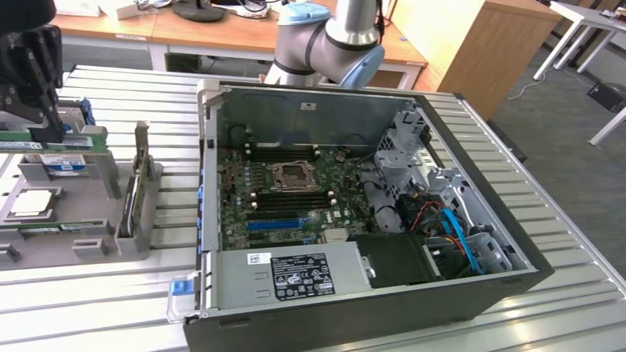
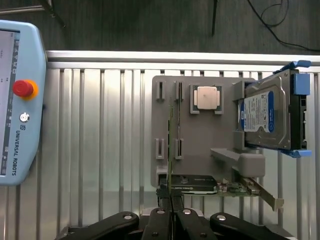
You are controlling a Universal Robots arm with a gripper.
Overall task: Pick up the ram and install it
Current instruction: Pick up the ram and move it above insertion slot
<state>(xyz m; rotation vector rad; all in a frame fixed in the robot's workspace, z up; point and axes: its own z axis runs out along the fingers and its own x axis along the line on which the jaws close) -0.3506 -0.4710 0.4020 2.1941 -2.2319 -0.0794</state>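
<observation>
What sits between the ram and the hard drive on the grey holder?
The square silver processor chip, lying flat on the grey holder, is between the ram and the hard drive, touching neither; the wrist view shows this.

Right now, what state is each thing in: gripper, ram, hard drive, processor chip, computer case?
gripper: shut on the ram
ram: on edge at the grey holder, not in the computer case
hard drive: standing on edge in the holder
processor chip: lying flat on the holder
computer case: on its side, open
</observation>
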